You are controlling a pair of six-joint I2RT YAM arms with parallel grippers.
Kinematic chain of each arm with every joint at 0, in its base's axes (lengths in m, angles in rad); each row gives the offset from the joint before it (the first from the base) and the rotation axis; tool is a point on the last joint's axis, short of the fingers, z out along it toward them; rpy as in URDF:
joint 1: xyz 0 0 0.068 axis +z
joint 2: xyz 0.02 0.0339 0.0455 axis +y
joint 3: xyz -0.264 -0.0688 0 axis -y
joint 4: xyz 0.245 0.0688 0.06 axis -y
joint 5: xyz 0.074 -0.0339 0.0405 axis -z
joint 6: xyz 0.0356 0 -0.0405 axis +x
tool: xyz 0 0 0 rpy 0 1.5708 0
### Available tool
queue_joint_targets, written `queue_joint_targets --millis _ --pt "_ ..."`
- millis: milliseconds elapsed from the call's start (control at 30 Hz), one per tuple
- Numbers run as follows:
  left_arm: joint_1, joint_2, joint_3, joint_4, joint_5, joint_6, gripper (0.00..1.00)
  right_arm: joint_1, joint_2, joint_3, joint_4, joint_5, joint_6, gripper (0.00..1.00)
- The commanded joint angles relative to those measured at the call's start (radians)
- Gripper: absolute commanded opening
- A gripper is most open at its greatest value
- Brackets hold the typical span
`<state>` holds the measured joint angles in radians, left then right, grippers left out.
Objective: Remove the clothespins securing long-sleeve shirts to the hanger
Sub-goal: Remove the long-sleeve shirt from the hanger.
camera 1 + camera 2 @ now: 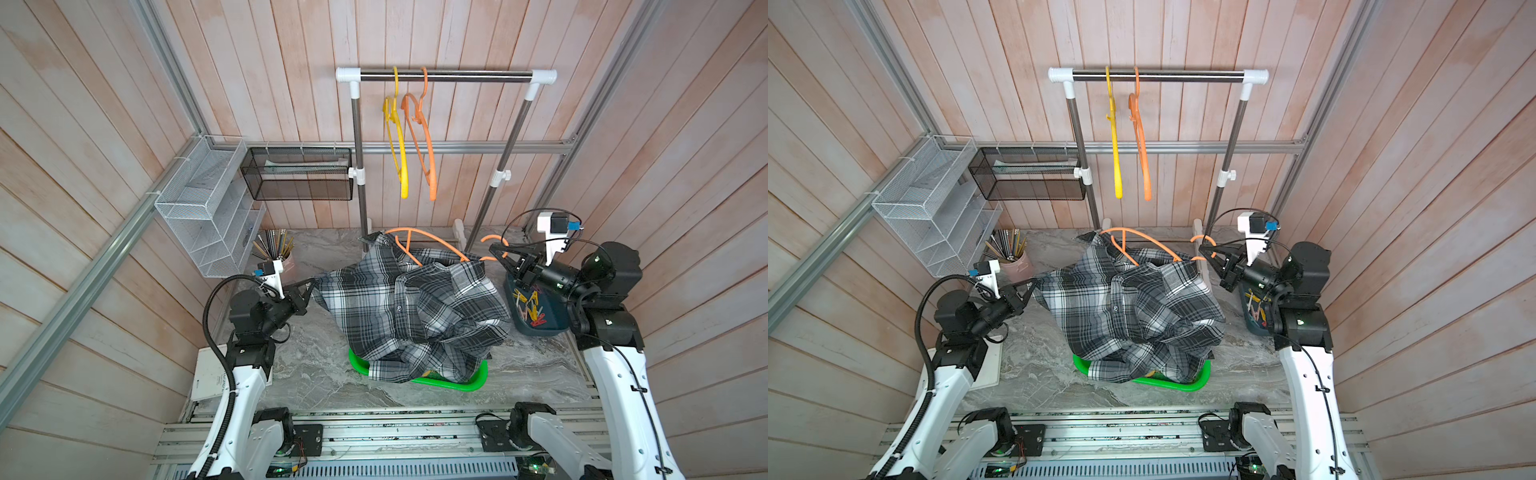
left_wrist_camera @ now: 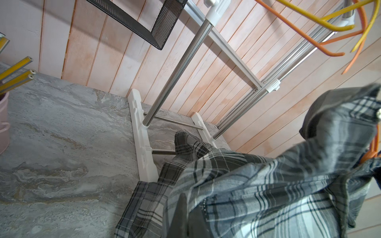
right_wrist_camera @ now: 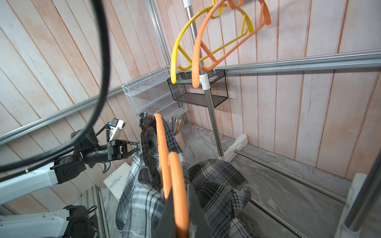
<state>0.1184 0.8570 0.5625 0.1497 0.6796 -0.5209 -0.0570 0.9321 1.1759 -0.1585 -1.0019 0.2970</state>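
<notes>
A grey-black-white plaid long-sleeve shirt (image 1: 411, 307) (image 1: 1125, 307) hangs stretched between both grippers, its lower part draped into a green basket (image 1: 465, 384). My left gripper (image 1: 312, 284) (image 2: 190, 206) is shut on the shirt's left edge. An orange hanger (image 1: 432, 239) (image 3: 162, 156) sticks out of the shirt's collar side. Its hook is clamped in my right gripper (image 1: 492, 249) (image 3: 179, 197), which is shut. The clothespins (image 1: 530, 309) (image 1: 1256, 309) that show, yellow, red and beige, lie in a dark blue bin (image 1: 540, 332) under the right arm.
A clothes rack (image 1: 446, 75) stands at the back with a bare yellow hanger (image 1: 397, 137) and a bare orange hanger (image 1: 424, 141). A pink cup of pencils (image 1: 286, 259) and wall mesh baskets (image 1: 199, 208) are back left. A white box (image 1: 210, 376) lies by the left arm.
</notes>
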Motion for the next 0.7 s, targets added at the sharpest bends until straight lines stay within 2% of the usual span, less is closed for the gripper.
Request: queue_joint_targets --millis 0,100,233,300,433,567,667 --pt "0.079 0.014 -0.048 -0.06 -0.232 -0.024 0.0 -0.07 -0.033 0.016 0.092 0.066 0.002 0.0" --pt "0.079 0.013 -0.054 -0.031 -0.182 -0.03 0.0 -0.075 -0.038 0.0 0.141 0.053 0.031 0.0" --pt "0.048 0.016 -0.029 0.026 -0.001 -0.01 0.0 -0.073 -0.033 -0.033 0.259 0.007 0.125 0.0" --pt "-0.044 0.021 0.006 0.007 0.015 0.018 0.0 -0.07 -0.025 -0.051 0.335 -0.016 0.185 0.0" --pt "-0.34 0.05 0.072 -0.069 -0.142 0.102 0.0 -0.019 -0.009 -0.079 0.431 -0.001 0.244 0.0" --pt "-0.563 0.125 0.105 -0.059 -0.226 0.103 0.0 0.116 0.032 -0.054 0.339 0.103 0.153 0.0" --pt "-0.692 0.185 0.155 -0.081 -0.288 0.122 0.0 0.232 0.073 -0.04 0.273 0.205 0.079 0.0"
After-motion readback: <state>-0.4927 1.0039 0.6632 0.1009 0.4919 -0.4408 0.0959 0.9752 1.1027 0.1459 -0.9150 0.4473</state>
